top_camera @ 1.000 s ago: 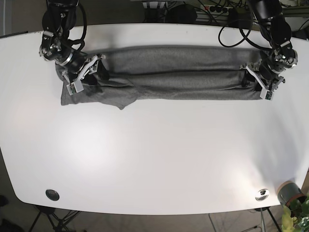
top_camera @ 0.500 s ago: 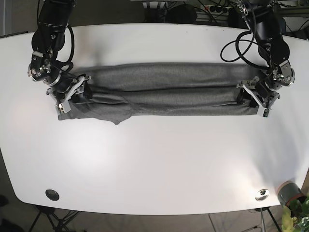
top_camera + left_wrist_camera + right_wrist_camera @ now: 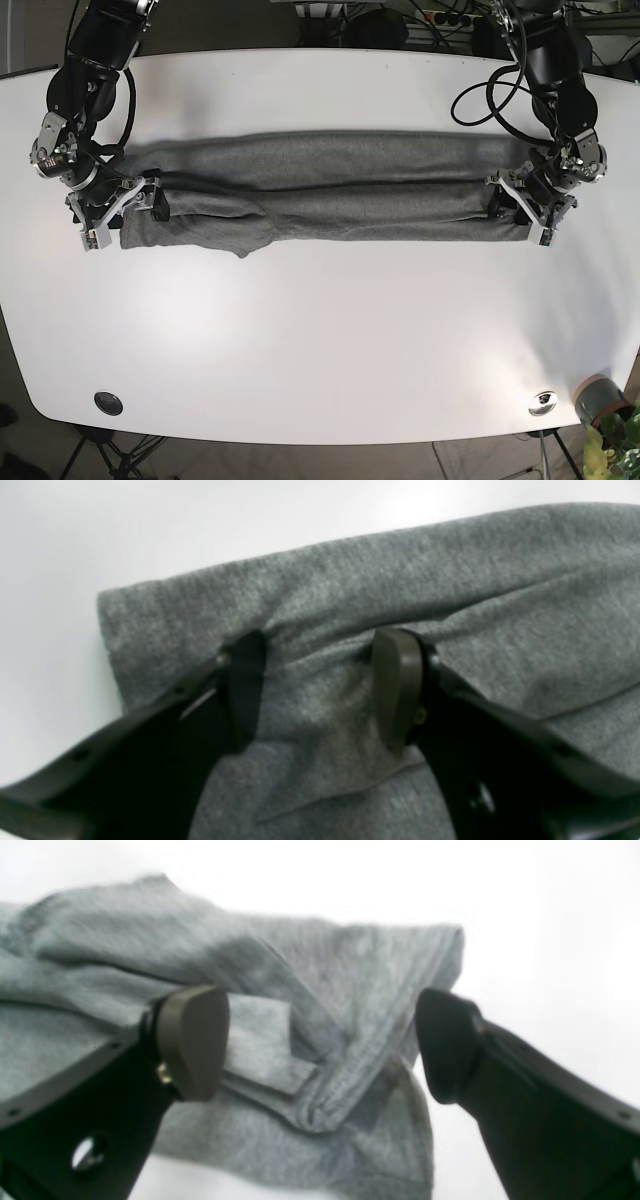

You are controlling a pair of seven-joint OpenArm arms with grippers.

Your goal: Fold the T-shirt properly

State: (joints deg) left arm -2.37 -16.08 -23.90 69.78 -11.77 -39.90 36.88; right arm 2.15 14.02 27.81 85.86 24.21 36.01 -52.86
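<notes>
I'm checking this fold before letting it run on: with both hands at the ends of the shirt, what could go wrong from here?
1. The right hand is open around bunched fabric at its end of the T-shirt; closing there could pinch several layers and lock in the wrinkle.
2. The left hand has its fingers pressed into the cloth; it may catch only the top layer, so the fold opens when lifted.
3. A flap hangs from the near edge, so the fold may come out uneven.

base overhead, wrists close (shared shirt [image 3: 330,185])
</notes>
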